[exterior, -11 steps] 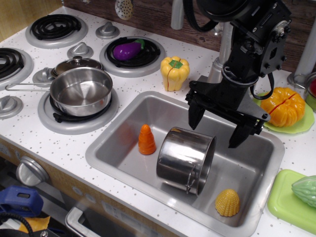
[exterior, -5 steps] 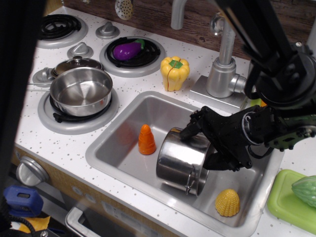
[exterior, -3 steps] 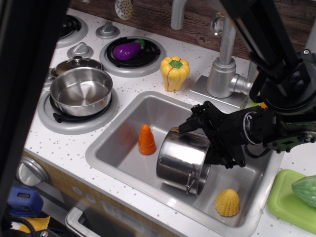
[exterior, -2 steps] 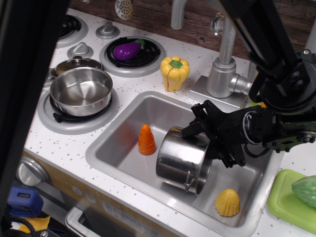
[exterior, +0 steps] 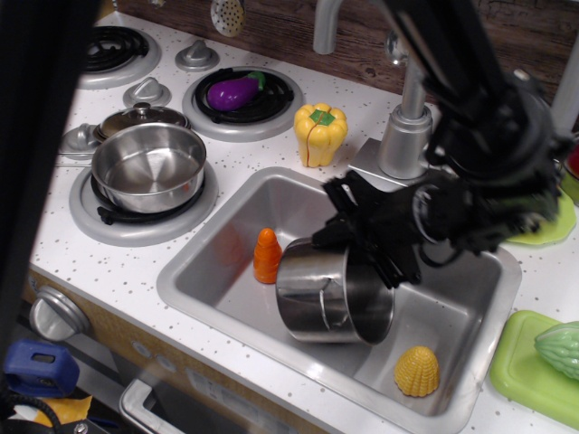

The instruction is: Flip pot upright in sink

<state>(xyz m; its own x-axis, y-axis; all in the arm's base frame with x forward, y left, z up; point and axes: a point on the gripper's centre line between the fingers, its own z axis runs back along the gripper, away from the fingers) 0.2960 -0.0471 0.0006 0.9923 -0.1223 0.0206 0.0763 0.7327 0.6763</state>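
The shiny steel pot (exterior: 330, 294) is inside the silver sink (exterior: 201, 262), near its middle front, and is still strongly tilted. My black gripper (exterior: 362, 240) reaches in from the right and is clamped on the pot's top rim at the back. One finger (exterior: 327, 233) shows outside the rim; the other is inside, hidden by the arm. The pot's opening is covered by the gripper.
An orange toy carrot (exterior: 266, 255) stands left of the pot, a yellow corn (exterior: 417, 371) at the sink's front right. A saucepan (exterior: 149, 166) sits on the left burner. A yellow pepper (exterior: 320, 134), eggplant (exterior: 232, 91) and faucet (exterior: 403, 117) are behind the sink.
The gripper came down from above the sink and closed on the rim of the pot lying on its side. It has now turned the pot up towards standing and shifted it left.
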